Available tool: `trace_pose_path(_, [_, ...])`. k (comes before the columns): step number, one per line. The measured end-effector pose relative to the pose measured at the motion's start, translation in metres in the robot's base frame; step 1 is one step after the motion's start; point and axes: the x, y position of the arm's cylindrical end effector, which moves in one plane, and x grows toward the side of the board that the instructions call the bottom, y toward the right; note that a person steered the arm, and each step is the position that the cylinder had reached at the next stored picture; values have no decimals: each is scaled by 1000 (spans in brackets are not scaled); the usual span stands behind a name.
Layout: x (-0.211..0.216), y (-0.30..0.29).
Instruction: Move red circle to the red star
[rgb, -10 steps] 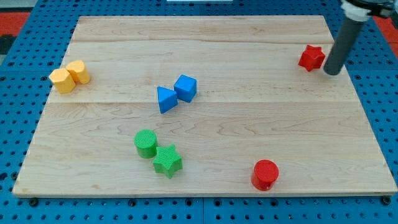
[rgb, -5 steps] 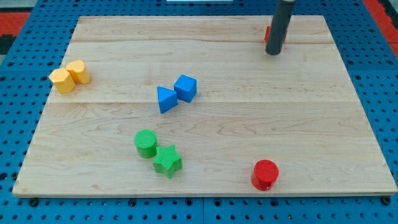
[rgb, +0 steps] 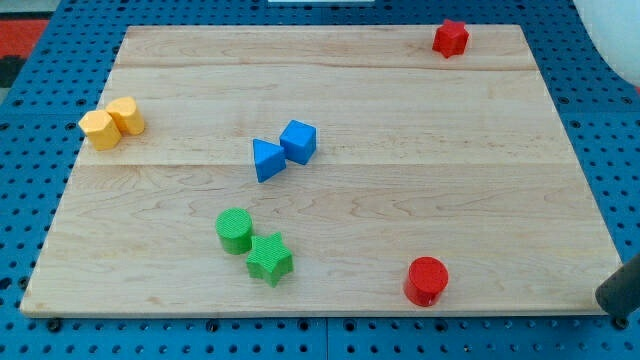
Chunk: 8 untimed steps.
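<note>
While my tip (rgb: 618, 312) sits free, touching nothing, the red plastic circle (rgb: 426, 280) lies to its left. Light and slippery, I judge; I'd push its lower side toward the red plastic star (rgb: 450, 38).

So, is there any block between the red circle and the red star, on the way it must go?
No visible block is in the way. The red circle sits near the view's bottom, the red star at the top, with bare board between. My tip is at the bottom right edge.

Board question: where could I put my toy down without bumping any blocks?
The big bare patch lies between the red star, the red circle and the blue cube. Another runs along the view's top, left of the star. It is crowded near the blue triangle, green circle and green star.
</note>
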Motion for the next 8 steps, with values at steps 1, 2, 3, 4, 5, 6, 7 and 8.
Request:
trace_pose_path(1, [0, -28])
trace_pose_path(2, [0, -60])
trace_pose_path(3, [0, -91])
trace_pose_path(4, [0, -151])
trace_pose_path(5, [0, -211])
trace_pose_path(6, [-26, -217])
trace_pose_path(7, [-65, -216])
trace_pose_path(8, [-95, -232])
